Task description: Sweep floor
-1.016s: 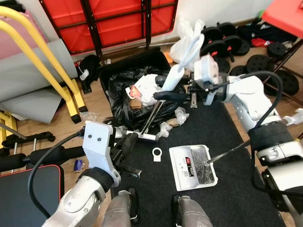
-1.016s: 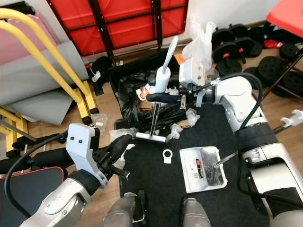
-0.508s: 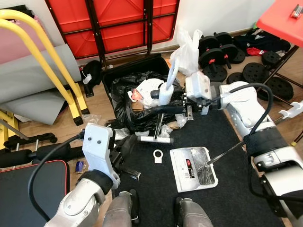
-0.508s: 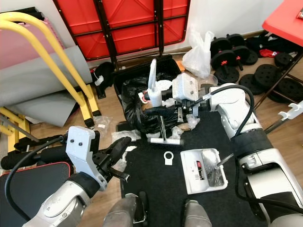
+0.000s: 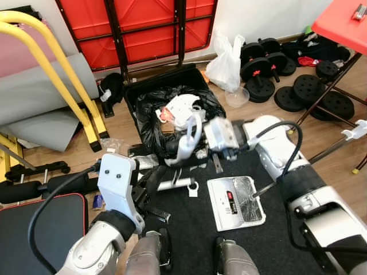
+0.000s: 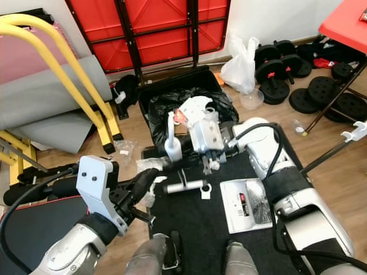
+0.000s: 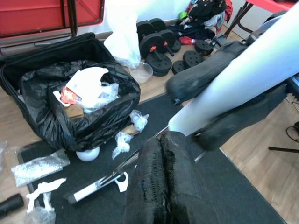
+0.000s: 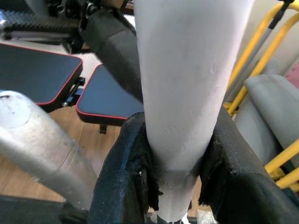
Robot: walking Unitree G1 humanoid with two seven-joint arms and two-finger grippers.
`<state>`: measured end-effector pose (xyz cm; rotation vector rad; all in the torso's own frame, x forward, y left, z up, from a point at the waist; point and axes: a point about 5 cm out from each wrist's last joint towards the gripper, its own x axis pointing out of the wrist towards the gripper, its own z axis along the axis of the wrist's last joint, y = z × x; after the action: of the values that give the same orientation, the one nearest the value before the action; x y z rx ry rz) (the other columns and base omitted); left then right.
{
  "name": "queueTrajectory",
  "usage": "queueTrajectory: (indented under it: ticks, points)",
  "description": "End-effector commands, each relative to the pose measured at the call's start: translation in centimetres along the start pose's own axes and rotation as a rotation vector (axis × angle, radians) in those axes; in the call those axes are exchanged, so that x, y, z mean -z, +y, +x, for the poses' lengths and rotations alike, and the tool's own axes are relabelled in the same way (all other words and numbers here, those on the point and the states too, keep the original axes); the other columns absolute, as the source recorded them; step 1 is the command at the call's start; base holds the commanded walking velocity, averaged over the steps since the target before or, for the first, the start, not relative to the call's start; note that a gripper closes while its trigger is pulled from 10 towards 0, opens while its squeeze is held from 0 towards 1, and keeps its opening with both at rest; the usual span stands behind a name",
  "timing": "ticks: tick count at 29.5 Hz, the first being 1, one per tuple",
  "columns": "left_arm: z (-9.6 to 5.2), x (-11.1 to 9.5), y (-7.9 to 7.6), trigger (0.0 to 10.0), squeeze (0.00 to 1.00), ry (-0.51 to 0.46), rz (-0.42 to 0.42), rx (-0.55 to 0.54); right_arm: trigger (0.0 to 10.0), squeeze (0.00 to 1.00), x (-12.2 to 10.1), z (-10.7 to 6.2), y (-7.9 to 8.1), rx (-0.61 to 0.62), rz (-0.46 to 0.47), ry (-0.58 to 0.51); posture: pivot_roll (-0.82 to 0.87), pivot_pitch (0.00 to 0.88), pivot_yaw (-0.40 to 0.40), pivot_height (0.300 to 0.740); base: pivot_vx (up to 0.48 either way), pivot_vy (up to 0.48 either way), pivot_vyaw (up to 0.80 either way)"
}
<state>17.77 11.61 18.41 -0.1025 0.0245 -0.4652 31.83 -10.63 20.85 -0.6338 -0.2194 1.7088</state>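
My right gripper (image 5: 184,150) is shut on the broom's pale handle (image 5: 190,137), which runs between its black fingers (image 8: 126,168) in the right wrist view. The broom's silver head (image 5: 175,184) lies on the black mat (image 5: 275,240), just in front of the black bin (image 5: 150,91). A white dustpan (image 5: 235,195) holding clear scraps sits on the mat to the right of the head. My left gripper (image 5: 150,179) hovers low, to the left of the head, its fingers (image 7: 161,186) shut on nothing. Crumpled plastic scraps (image 7: 124,141) lie on the mat near the bin.
The bin's black bag (image 5: 146,123) holds white rubbish. A yellow frame (image 5: 54,69) and grey mat are at the left, a black bench (image 5: 40,229) at the near left. Dumbbell plates (image 5: 312,91) and a red table's legs stand at the right. A small white ring (image 5: 192,189) lies by the broom head.
My right gripper has carried the broom handle left and lower, tilting it over. The silver head slid left and nearer to me, close to the white ring. The left gripper barely moved.
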Motion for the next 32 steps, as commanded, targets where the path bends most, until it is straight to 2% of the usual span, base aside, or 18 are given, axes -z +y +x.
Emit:
queueTrajectory:
  ticks: [1, 6, 7, 8, 10, 11, 13, 20, 24, 28, 32]
  points:
    - [-0.4, 0.1, -0.2, 10.0, 0.0, 0.022, -0.002, 0.02, 10.0, 0.0, 1.4, -0.1, 1.5, -0.089, 0.057, 0.063, 0.05, 0.291, 0.022, 0.74, 0.0, 0.0, 0.0]
    - [-0.4, 0.1, -0.2, 10.0, 0.0, 0.024, -0.002, 0.021, 10.0, 0.0, 1.5, -0.4, 1.9, -0.115, 0.076, 0.072, 0.05, 0.293, 0.024, 0.74, 0.0, 0.0, 0.0]
    - [-0.4, 0.1, -0.2, 10.0, 0.0, 0.026, -0.002, 0.023, 10.0, 0.0, 1.3, -1.1, 2.4, -0.157, 0.124, 0.073, 0.05, 0.299, 0.024, 0.74, 0.0, 0.0, 0.0]
    - [-0.4, 0.1, -0.2, 10.0, 0.0, 0.026, -0.002, 0.023, 10.0, 0.0, 1.3, -1.1, 2.4, -0.157, 0.124, 0.073, 0.05, 0.299, 0.024, 0.74, 0.0, 0.0, 0.0]
    - [-0.4, 0.1, -0.2, 10.0, 0.0, 0.028, -0.003, 0.026, 10.0, 0.0, 0.5, -1.9, 3.4, -0.226, 0.208, 0.059, 0.05, 0.299, 0.024, 0.74, 0.0, 0.0, 0.0]
    - [-0.4, 0.1, -0.2, 10.0, 0.0, 0.028, -0.003, 0.026, 10.0, 0.0, 0.5, -1.9, 3.4, -0.226, 0.208, 0.059, 0.05, 0.299, 0.024, 0.74, 0.0, 0.0, 0.0]
    - [-0.3, 0.1, -0.1, 10.0, 0.0, 0.029, -0.003, 0.027, 10.0, 0.0, -0.6, -2.5, 4.1, -0.277, 0.275, 0.035, 0.05, 0.298, 0.023, 0.74, 0.0, 0.0, 0.0]
    - [-0.3, 0.1, -0.1, 10.0, 0.0, 0.029, -0.004, 0.027, 10.0, 0.0, -1.1, -2.9, 4.2, -0.289, 0.298, 0.024, 0.04, 0.296, 0.022, 0.74, 0.0, 0.0, 0.0]
    - [-0.1, 0.1, 0.0, 10.0, 0.0, 0.028, -0.004, 0.027, 10.0, 0.0, -1.2, -3.5, 3.0, -0.22, 0.264, 0.018, 0.04, 0.29, 0.022, 0.74, 0.0, 0.0, 0.0]
    - [-0.1, 0.2, 0.0, 10.0, 0.0, 0.029, -0.005, 0.03, 10.0, 0.0, -1.6, -4.4, 0.9, -0.087, 0.198, -0.009, 0.04, 0.276, 0.022, 0.74, 0.0, 0.0, 0.0]
    - [0.0, 0.2, -0.1, 10.0, 0.0, 0.03, -0.006, 0.03, 10.0, 0.0, -2.2, -4.8, 0.4, -0.048, 0.197, -0.027, 0.04, 0.276, 0.022, 0.74, 0.0, 0.0, 0.0]
